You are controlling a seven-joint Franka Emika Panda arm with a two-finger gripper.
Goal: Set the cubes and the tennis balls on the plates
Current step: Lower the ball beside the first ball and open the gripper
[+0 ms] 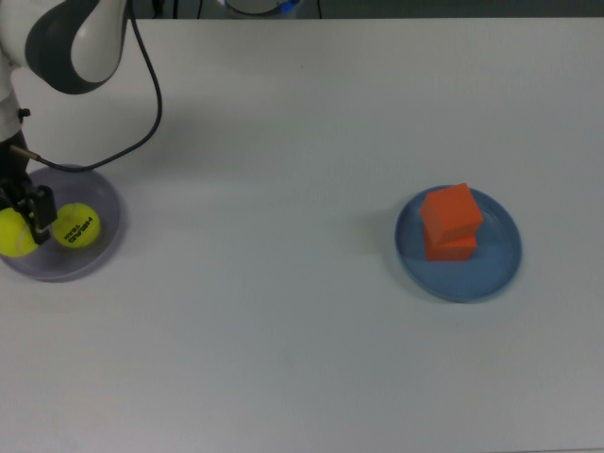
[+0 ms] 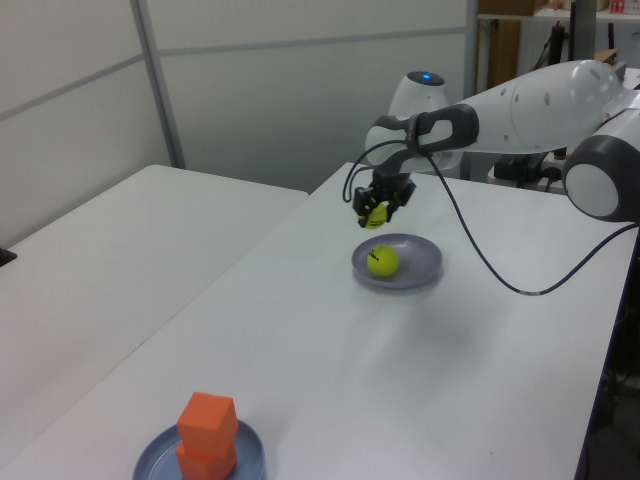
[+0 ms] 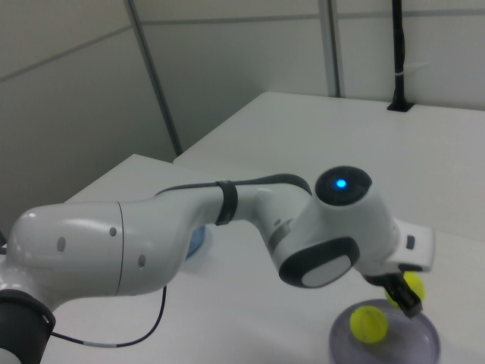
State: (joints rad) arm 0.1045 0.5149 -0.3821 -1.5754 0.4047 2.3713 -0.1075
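Observation:
My gripper (image 1: 17,226) (image 2: 377,209) is shut on a yellow-green tennis ball (image 1: 13,234) (image 2: 375,214) (image 3: 413,287) and holds it in the air above the far part of the lavender plate (image 1: 104,247) (image 2: 420,265) (image 3: 424,345). A second tennis ball (image 1: 75,226) (image 2: 383,261) (image 3: 368,323), with black lettering, lies on that plate. Two orange cubes (image 1: 450,223) (image 2: 206,434) sit stacked on the blue plate (image 1: 500,269) (image 2: 155,458), on the top view's right.
The arm's black cable (image 1: 142,123) (image 2: 480,260) loops over the table near the lavender plate. The white arm (image 3: 151,243) fills the right view's left and hides most of the blue plate (image 3: 198,241) there. A second white table (image 2: 100,260) stands on the left view's left.

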